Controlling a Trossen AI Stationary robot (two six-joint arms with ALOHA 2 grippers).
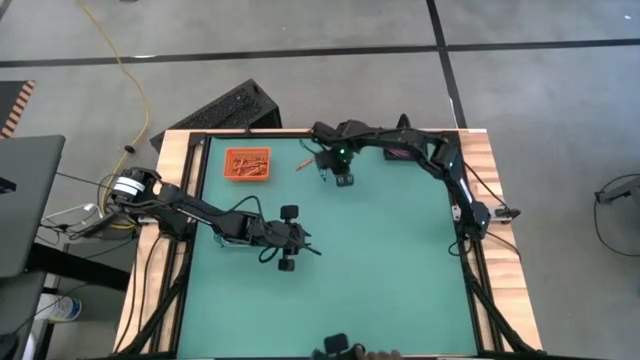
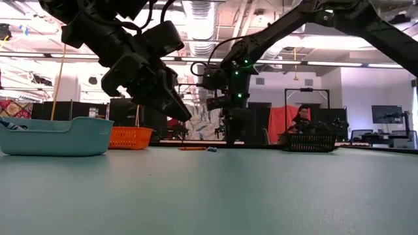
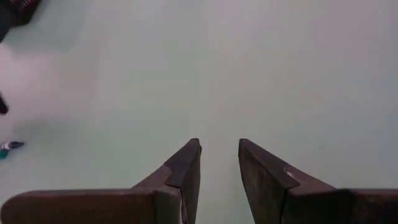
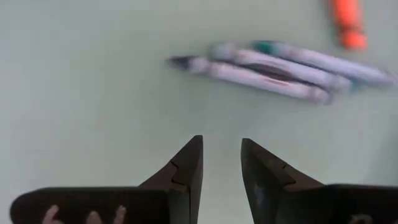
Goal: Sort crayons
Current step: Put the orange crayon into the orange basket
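Note:
Three blue-grey crayons (image 4: pixel 273 70) lie side by side on the green mat, with an orange crayon (image 4: pixel 346 22) just beyond them. My right gripper (image 4: pixel 221 155) hangs above the mat a little short of them, pointing down, open and with nothing between its fingers. In the high view it (image 1: pixel 340 178) is at the far middle, with an orange crayon (image 1: pixel 301 163) to its left. More orange crayons lie in the orange tray (image 1: pixel 247 163). My left gripper (image 3: pixel 217 155) hovers open over bare mat at mid-table (image 1: pixel 303 243). A teal-tipped crayon (image 3: pixel 9 146) lies off to its side.
In the low view a teal tub (image 2: pixel 55 136) stands at the left, the orange tray (image 2: pixel 129 137) behind it, and a black basket (image 2: pixel 310 141) at the far right. The wooden table frame (image 1: pixel 180 150) borders the mat. A person sits in the room behind.

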